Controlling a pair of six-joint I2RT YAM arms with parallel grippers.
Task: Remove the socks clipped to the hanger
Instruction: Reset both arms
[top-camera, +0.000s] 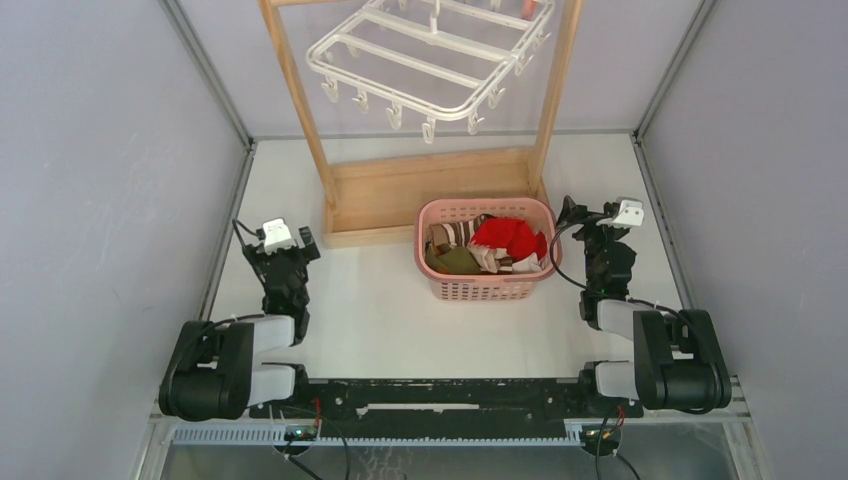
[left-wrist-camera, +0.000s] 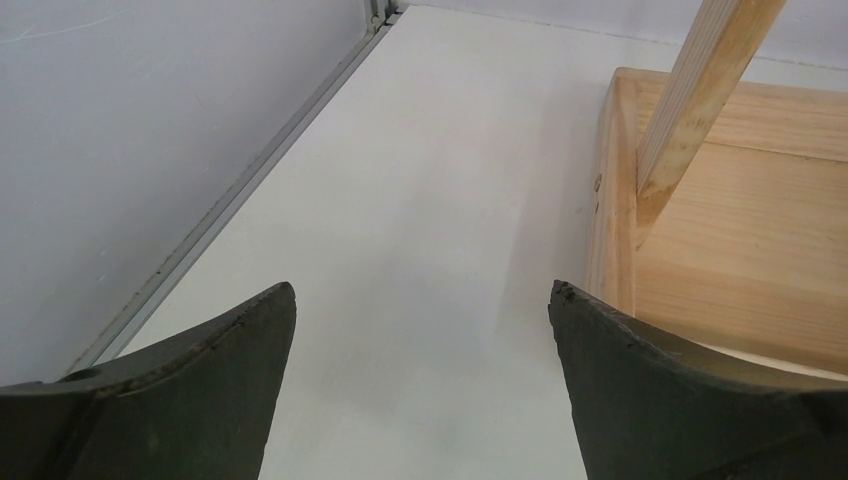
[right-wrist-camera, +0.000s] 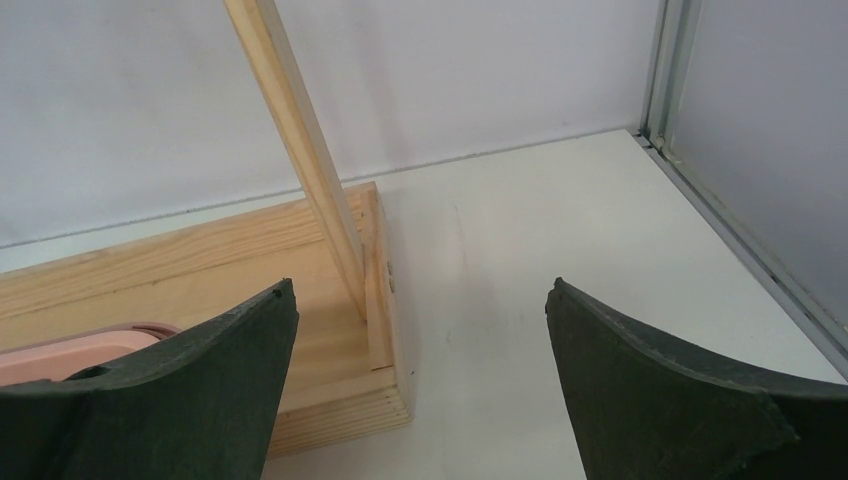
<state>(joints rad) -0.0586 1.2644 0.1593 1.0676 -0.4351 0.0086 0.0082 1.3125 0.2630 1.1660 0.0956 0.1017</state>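
The white hanger (top-camera: 430, 60) hangs tilted from the wooden frame stand (top-camera: 300, 110), and the clips along its near rim are empty. A small red bit (top-camera: 527, 8) shows at its far right rim, cut off by the frame's top edge. Several socks (top-camera: 508, 238), red, striped and olive, lie piled in the pink basket (top-camera: 440, 290). My left gripper (top-camera: 298, 245) is open and empty, low over the table left of the stand; its jaws stand wide apart in the left wrist view (left-wrist-camera: 422, 290). My right gripper (top-camera: 585, 222) is open and empty right of the basket (right-wrist-camera: 420, 285).
The stand's wooden base (top-camera: 430, 195) lies behind the basket; it shows in the left wrist view (left-wrist-camera: 740, 230) and the right wrist view (right-wrist-camera: 200, 270). The basket's rim (right-wrist-camera: 90, 350) shows at the lower left. Grey walls close in both sides (top-camera: 100, 150).
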